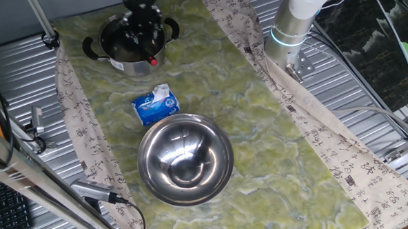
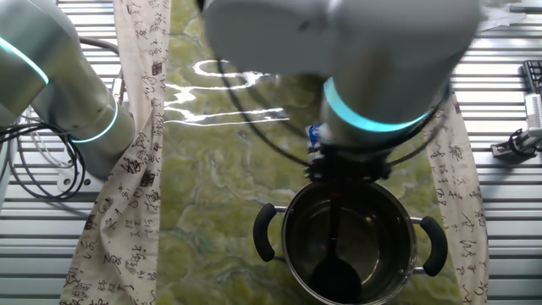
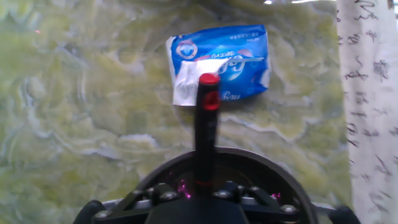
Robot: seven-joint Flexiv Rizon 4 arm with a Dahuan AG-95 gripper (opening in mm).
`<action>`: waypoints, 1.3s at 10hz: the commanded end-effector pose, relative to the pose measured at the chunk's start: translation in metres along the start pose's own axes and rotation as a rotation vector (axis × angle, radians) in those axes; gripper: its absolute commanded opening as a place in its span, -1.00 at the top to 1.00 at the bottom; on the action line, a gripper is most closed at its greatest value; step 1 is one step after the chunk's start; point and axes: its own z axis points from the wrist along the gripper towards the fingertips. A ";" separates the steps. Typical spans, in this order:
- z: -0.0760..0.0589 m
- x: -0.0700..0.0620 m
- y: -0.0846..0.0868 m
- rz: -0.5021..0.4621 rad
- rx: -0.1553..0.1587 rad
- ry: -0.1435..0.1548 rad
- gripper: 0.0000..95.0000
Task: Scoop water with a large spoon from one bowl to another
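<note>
Steel pot (image 2: 351, 241) holds your spoon (image 2: 334, 269) bowl-down; gripper (image 1: 140, 29) is partly open at its handle. Scoop only starting: carry to the steel bowl (image 1: 185, 160) remains. Water not discernible.

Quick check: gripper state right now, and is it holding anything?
Gripper: partly open and empty over the pot, with the large spoon's bowl down inside.

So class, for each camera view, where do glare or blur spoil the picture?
One fixed view: the steel bowl mirrors bright highlights. The other fixed view: white glare streaks the green mat, and the near arm is blurred. Hand view: the large spoon looks soft.
</note>
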 end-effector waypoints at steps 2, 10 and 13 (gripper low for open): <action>-0.071 -0.041 0.001 0.996 -0.011 -0.030 0.20; -0.082 -0.045 0.006 1.272 0.049 -0.031 0.20; -0.083 -0.045 0.006 1.291 0.063 -0.039 0.20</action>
